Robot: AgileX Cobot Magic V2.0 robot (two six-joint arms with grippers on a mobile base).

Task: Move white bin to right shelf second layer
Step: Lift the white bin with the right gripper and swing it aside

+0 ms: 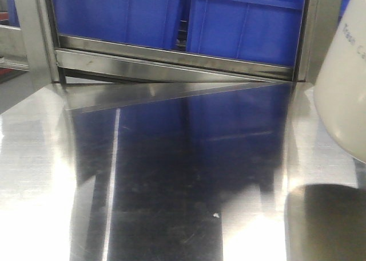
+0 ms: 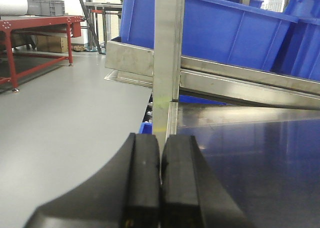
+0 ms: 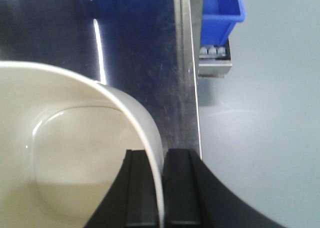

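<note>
The white bin [image 3: 75, 158] is a glossy cream tub, empty inside. My right gripper [image 3: 161, 158] is shut on its right wall, one finger inside and one outside. The bin hangs above the steel table near its right edge. In the front view the bin [image 1: 343, 83] shows at the far right, lifted, with its dark shadow below it on the table. My left gripper [image 2: 161, 153] is shut and empty at the table's left edge, facing a steel rack post [image 2: 167, 53]. Small roller lanes show under the blue crate past the table's right edge.
A flat shiny steel table [image 1: 171, 175] fills the front view. Behind it a steel rack rail [image 1: 171, 58] carries large blue crates [image 1: 246, 20]. Another blue crate [image 3: 220, 13] sits past the table's right edge. Grey floor and a red frame [image 2: 30, 33] lie left.
</note>
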